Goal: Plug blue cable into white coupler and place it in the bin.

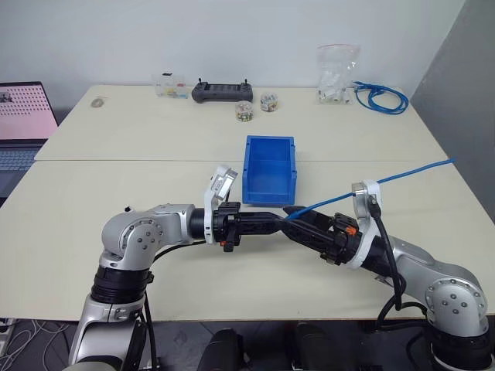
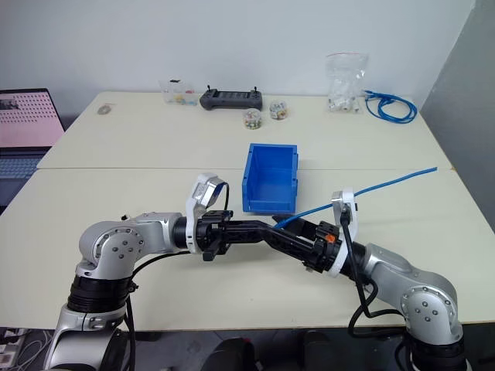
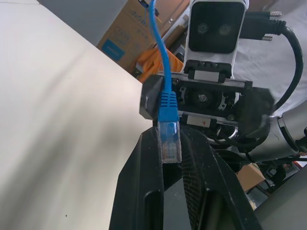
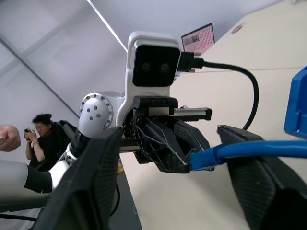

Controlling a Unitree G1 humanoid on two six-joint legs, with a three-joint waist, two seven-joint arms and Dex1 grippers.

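Above the near edge of the bench, the two grippers meet tip to tip, just in front of the bin, which sits open and upright near the middle of the bench. The left gripper is clamped tight on the clear plug of the blue cable, its fingers pressing the plug from both sides. The right gripper stands spread wide around the cable, its fingers well apart and not touching it. From the plug, the cable runs up and away to the robot's right, its free end hanging in the air above the right side of the bench. I cannot tell where the white coupler is. A coiled bundle of blue cable and a clear bag lie at the far right of the bench.
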